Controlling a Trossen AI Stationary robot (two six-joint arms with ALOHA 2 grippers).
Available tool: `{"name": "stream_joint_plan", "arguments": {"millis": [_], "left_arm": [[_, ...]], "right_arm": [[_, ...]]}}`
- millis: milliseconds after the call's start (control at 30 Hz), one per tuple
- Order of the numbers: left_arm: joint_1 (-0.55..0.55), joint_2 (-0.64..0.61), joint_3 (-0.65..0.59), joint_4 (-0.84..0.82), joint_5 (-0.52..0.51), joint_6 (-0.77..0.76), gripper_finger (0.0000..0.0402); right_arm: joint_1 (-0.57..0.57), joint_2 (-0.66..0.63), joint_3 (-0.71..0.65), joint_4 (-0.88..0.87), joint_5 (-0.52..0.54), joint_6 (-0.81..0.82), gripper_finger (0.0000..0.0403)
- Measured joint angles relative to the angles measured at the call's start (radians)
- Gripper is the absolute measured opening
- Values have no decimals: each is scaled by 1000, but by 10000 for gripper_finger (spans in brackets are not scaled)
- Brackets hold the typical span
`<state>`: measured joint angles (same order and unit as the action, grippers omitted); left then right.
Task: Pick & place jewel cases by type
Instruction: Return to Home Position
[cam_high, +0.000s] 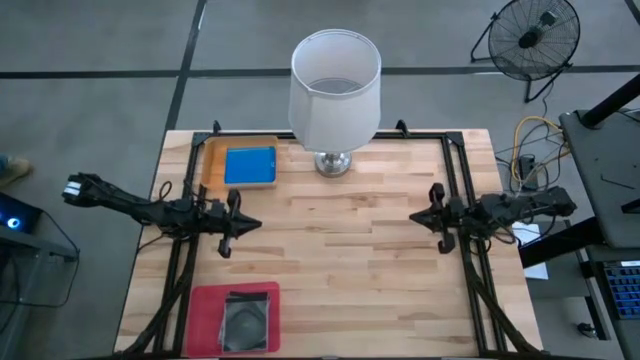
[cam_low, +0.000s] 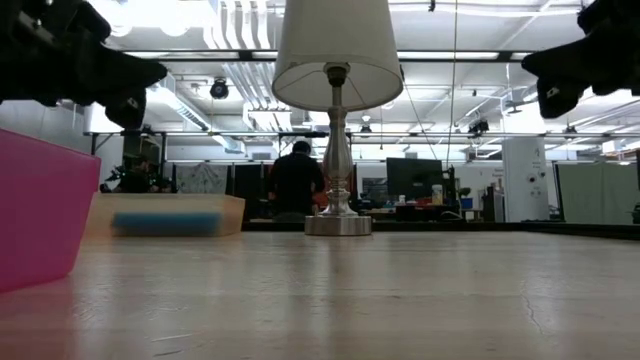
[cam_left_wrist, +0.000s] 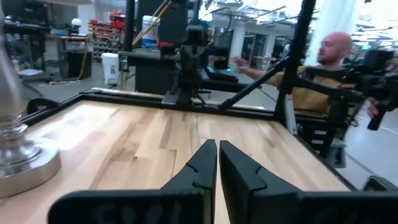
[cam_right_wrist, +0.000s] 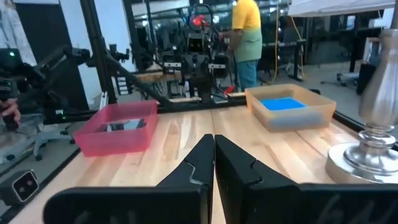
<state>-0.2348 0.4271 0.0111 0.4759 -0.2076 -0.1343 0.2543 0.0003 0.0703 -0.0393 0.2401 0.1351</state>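
Sorted jewel cases (cam_high: 250, 165) in two trays, both pairs of jaws pressed shut on nothing.

Over mid table, left gripper (cam_high: 252, 225) and right gripper (cam_high: 416, 216) facing each other, well apart from every case. In the orange tray (cam_high: 212, 150) just beside the lamp (cam_high: 335, 90), blue cases (cam_right_wrist: 283, 103); in the pink tray (cam_high: 205, 300) on the left arm's side, dark cases (cam_high: 247, 320). From above only: the round disc in the top dark case. From the low view only: a blue band behind the orange wall. From the wrist views: fingertips (cam_left_wrist: 208, 154) touching, people (cam_right_wrist: 247, 31) beyond the table.
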Motion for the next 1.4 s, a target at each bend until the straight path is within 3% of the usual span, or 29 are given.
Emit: {"name": "stream_joint_plan", "arguments": {"millis": [100, 567, 800, 1100, 1400], "left_arm": [[0, 0, -1, 11, 25, 5, 0], [1, -19, -2, -32, 114, -18, 0], [2, -143, -3, -148, 128, -42, 0], [4, -322, -3, -259, 128, -30, 0], [4, -376, -4, -292, 128, 33, 0]], "right_arm": [[0, -1, -63, 90, -6, 3, 9], [1, 13, -61, 81, -43, -82, 9], [1, 13, -61, 81, -50, -41, 9], [1, 14, -61, 80, -161, -120, 9], [1, 15, -61, 79, -163, -162, 9]]}}
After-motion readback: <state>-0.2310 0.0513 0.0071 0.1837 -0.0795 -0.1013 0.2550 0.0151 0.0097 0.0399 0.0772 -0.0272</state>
